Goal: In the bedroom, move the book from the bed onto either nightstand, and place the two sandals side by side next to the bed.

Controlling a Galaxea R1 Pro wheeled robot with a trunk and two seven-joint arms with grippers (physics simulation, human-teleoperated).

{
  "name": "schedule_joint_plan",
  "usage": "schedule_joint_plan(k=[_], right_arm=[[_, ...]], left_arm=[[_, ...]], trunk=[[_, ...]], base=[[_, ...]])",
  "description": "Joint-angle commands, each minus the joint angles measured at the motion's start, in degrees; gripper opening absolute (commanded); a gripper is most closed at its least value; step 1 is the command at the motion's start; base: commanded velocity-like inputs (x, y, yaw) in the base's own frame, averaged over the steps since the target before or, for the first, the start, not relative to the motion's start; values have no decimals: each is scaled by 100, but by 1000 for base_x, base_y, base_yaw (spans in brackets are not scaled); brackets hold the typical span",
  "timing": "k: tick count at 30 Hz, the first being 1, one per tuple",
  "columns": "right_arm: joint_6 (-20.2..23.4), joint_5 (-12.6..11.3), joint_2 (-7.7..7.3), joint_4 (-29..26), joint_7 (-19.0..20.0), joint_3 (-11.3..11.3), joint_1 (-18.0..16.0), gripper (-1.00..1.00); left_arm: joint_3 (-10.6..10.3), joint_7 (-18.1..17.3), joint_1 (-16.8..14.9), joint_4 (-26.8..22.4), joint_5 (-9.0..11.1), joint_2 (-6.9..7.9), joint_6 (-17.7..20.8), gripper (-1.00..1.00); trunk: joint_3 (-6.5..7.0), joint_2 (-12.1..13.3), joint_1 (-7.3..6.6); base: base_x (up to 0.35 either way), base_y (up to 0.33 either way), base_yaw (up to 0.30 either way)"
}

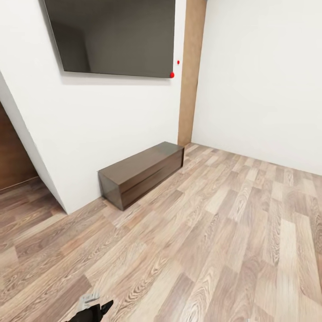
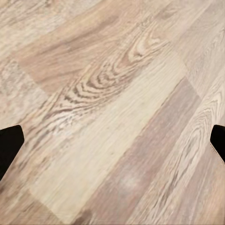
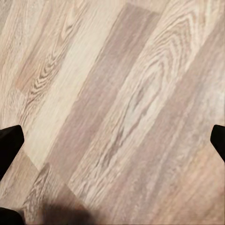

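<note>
1. Bedroom floor (image 1: 223, 232) of light-brown wood planks is spreading across the head view, meeting white walls (image 1: 259, 80) at the back and left.
2. A low dark-brown cabinet (image 1: 143, 172) is sitting on the floor, its long back against the white wall, below a large dark screen (image 1: 114, 36) mounted on that wall.
3. A light-brown vertical panel (image 1: 191, 67) is running up the corner just beside the cabinet's far end, and a dark wooden surface (image 1: 13, 152) is showing at the left edge.
4. The left gripper (image 1: 91, 308) is peeking in at the bottom edge of the head view, low and close to the robot's body, a grey and black piece over the floor.
5. In the left wrist view, that gripper (image 2: 112, 145) is pointing down at the planks (image 2: 112, 93), its dark fingertips (image 2: 9, 145) sitting at opposite edges of the picture, spread wide with nothing between them.
6. In the right wrist view, the right gripper (image 3: 112, 145) is likewise facing the planks (image 3: 122, 93), fingertips (image 3: 9, 143) wide apart and holding nothing.
</note>
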Motion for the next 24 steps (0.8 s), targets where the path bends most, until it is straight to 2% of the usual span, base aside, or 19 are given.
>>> schedule_joint_plan(k=[1, 17, 24], right_arm=[[-16, 60, 2, 0, 25, -47, -4, 100], [-16, 58, 2, 3, 25, -47, -4, 100], [-16, 58, -1, -1, 25, -55, -4, 100]], left_arm=[[12, -26, -4, 7, 21, 0, 1, 100], [14, -27, -4, 7, 23, 1, 1, 100], [14, -27, -4, 7, 23, 0, 1, 100]], trunk=[[-5, -2, 2], [-5, -2, 2], [-5, -2, 2]], base=[[330, 0, 0], [314, 0, 0], [78, 0, -6]])
